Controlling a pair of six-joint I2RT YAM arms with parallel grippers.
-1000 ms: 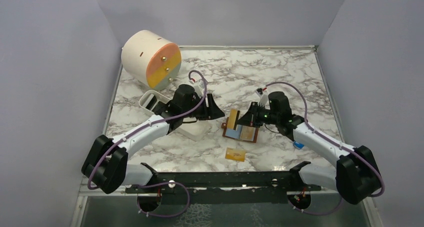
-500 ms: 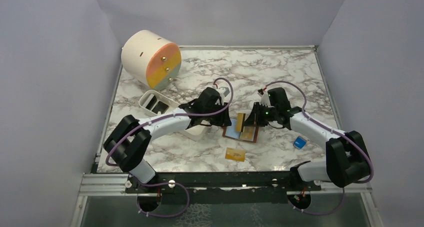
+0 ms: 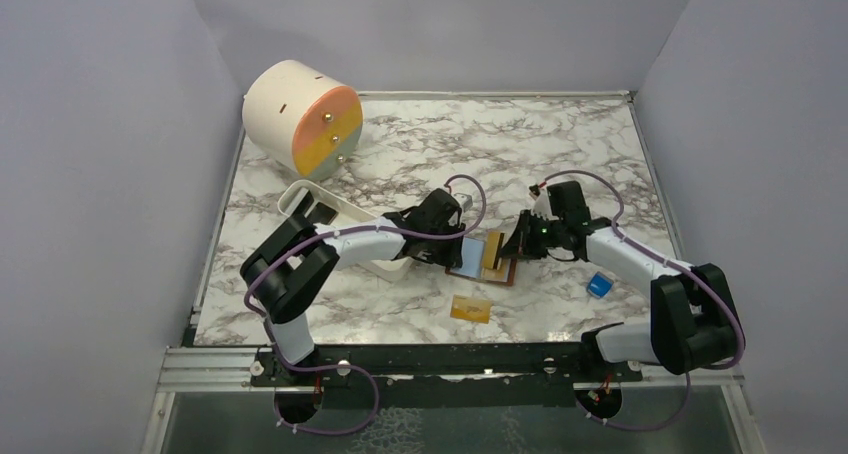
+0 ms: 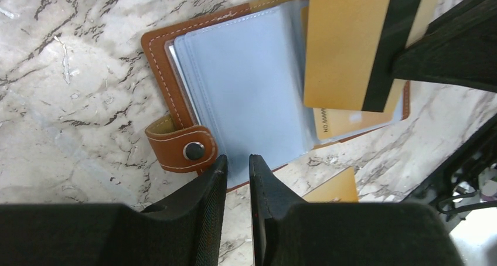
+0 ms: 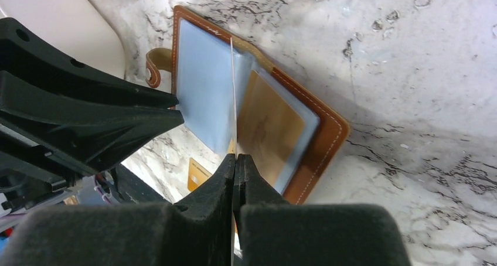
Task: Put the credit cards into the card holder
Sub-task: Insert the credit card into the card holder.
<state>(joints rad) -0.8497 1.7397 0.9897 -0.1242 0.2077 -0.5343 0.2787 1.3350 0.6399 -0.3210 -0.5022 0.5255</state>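
Since a second ago my left arm has come down to the wallet, and my right wrist has tipped its card up on edge.

Nearest me, a loose orange-yellow credit card (image 3: 471,309) lies flat on the white-and-grey marble table (image 3: 560,144), just in front of the small brown leather card holder (image 4: 170,72). That holder lies open, pale blue pockets (image 4: 246,84) up. My left gripper (image 4: 234,163) sits at its left edge beside the round snap tab (image 4: 193,151), fingers drawn almost together with only a slim gap and nothing I can see between them. My right gripper (image 5: 234,160) is pressed tight on a second orange-yellow card with a dark stripe (image 4: 346,43), held on edge above the pockets.

I judge the risk to lie in the entry. If the card's edge meets the pocket lip instead of its mouth, it could buckle the soft sleeve or shove the holder sideways. My left fingers sit only at one edge, so the holder might pivot. One right-hand pocket already shows a card (image 5: 266,125) inside. My two grippers are also near each other.

Right of the holder sits a small bright-blue block (image 3: 599,285), well apart. Farther left is the white oblong plastic tray (image 3: 296,196), partly under my left arm, and beyond it a cream drum with an orange, yellow and grey face (image 3: 300,129).
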